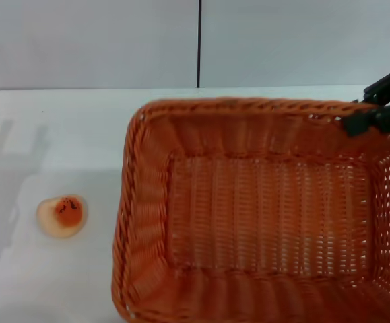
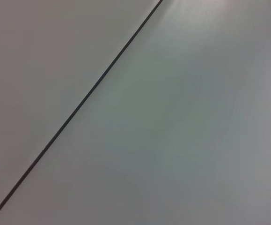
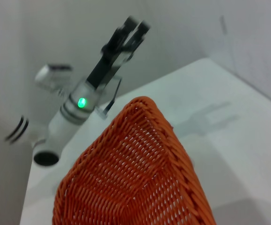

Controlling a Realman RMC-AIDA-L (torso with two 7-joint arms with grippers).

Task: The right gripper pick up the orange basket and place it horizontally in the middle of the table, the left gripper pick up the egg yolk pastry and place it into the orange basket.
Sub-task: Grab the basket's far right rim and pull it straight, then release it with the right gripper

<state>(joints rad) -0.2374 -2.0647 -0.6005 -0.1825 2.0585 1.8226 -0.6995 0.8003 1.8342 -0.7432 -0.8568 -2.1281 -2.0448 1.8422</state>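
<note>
The orange basket fills the right and centre of the head view, its opening facing up. My right gripper is shut on the basket's far right rim. The right wrist view looks along the basket, whose far corner stands above the white table. The egg yolk pastry lies on the table to the left of the basket, orange-red patch up, a short gap from the basket's left rim. My left gripper shows only in the right wrist view, raised high beyond the basket and far from the pastry.
The left arm's white and black links with a green light rise past the table's far side. A grey wall with a dark vertical seam backs the table. The left wrist view holds only that wall and its seam.
</note>
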